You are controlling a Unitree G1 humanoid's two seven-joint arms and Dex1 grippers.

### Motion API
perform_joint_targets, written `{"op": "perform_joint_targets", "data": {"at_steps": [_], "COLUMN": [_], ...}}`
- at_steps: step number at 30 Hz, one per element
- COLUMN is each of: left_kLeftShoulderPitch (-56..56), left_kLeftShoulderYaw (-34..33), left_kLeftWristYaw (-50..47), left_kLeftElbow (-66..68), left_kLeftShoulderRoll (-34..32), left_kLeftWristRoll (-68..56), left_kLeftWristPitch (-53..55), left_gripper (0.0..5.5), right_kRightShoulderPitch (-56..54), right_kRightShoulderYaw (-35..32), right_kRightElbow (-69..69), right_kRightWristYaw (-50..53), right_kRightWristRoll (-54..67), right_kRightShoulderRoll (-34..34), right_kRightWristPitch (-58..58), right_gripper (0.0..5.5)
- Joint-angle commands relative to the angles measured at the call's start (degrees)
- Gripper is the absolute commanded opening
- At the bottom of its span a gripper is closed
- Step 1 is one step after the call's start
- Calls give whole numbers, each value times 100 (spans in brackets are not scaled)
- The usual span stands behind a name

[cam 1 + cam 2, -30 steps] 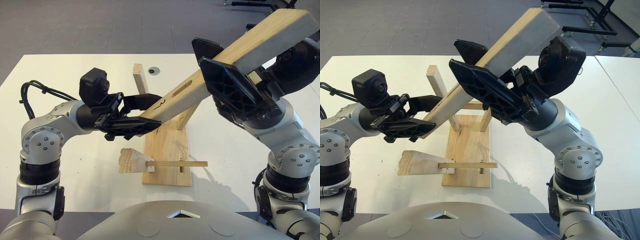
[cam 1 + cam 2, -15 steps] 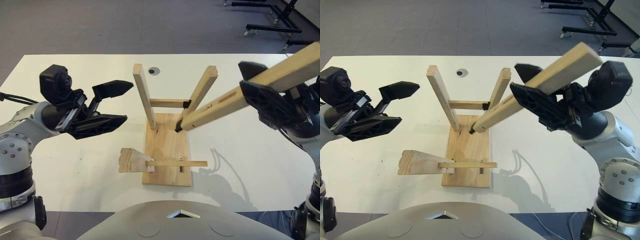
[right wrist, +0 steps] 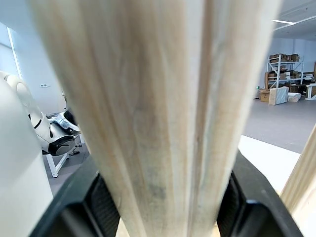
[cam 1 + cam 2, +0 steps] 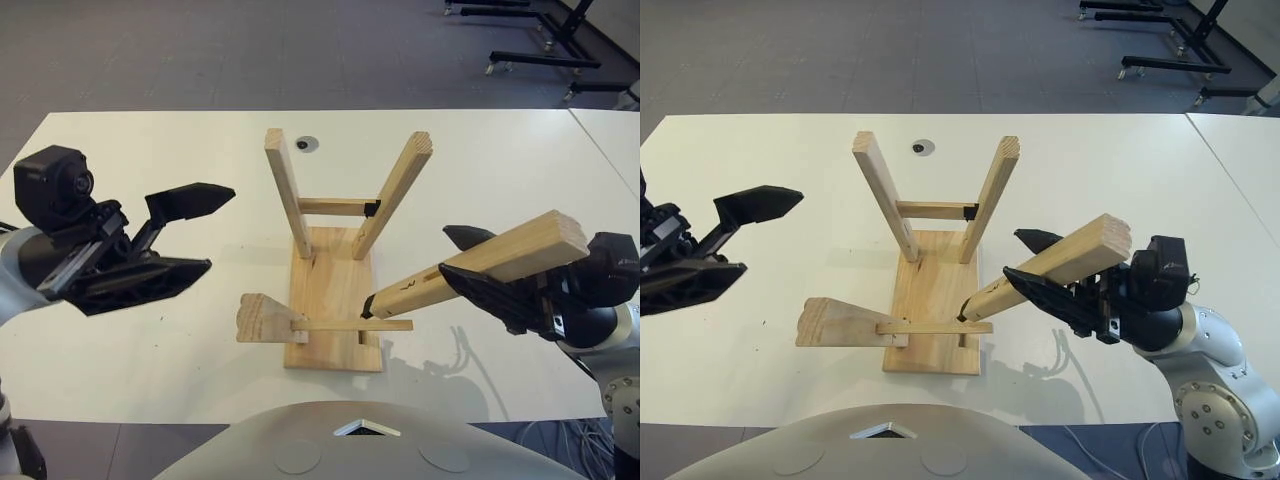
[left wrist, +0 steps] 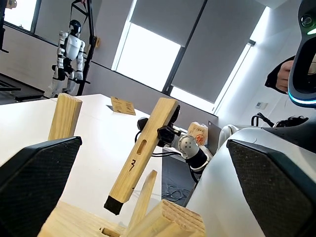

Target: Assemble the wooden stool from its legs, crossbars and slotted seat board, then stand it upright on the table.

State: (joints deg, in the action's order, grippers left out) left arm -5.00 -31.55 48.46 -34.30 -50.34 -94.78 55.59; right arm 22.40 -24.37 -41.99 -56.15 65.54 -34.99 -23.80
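Observation:
The slotted seat board (image 4: 330, 290) lies flat on the white table (image 4: 150, 150). Two legs (image 4: 288, 190) (image 4: 396, 192) stand in it, joined by a short crossbar (image 4: 335, 207). A third leg (image 4: 262, 320) stands at the board's near left corner with a thin crossbar (image 4: 360, 325) sticking out over the board. My right gripper (image 4: 452, 256) is shut on a fourth leg (image 4: 500, 262), held slanted, its dark lower end (image 4: 368, 310) touching or just above the thin crossbar. To the left of the board my left gripper (image 4: 215, 228) hangs open with nothing in it.
A small round grommet (image 4: 306, 143) sits in the table behind the stool parts. Black metal frames (image 4: 545, 55) stand on the floor at the far right. Bare tabletop stretches left and right of the board.
The left gripper let go of the slanted leg's end and drew back to the left. The right arm lowered the leg, bringing its end from the far upright leg to the board's near end.

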Motion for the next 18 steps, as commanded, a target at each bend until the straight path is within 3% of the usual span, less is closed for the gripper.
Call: {"op": "perform_joint_targets", "data": {"at_steps": [1, 6, 18], "left_kLeftShoulderPitch": [-777, -1166, -1361], "left_kLeftShoulderYaw": [-260, 210, 747], "left_kLeftWristYaw": [-583, -1419, -1090], "left_kLeftElbow": [-831, -1674, -1783], "left_kLeftShoulderRoll": [247, 484, -12], "left_kLeftWristRoll": [-97, -22, 1132], "left_kLeftWristPitch": [-294, -798, -1024], "left_gripper": [540, 540, 540], "right_kRightShoulderPitch": [-322, -961, -1124], "right_kRightShoulderYaw": [-299, -273, -125], "right_kRightElbow": [307, 846, 846], "right_kRightWristYaw": [-127, -329, -199], "right_kRightWristRoll": [406, 554, 451], "right_kRightShoulderRoll": [-458, -811, -465], "right_kRightWristPitch": [-233, -469, -437], "right_gripper": [213, 213, 213]}}
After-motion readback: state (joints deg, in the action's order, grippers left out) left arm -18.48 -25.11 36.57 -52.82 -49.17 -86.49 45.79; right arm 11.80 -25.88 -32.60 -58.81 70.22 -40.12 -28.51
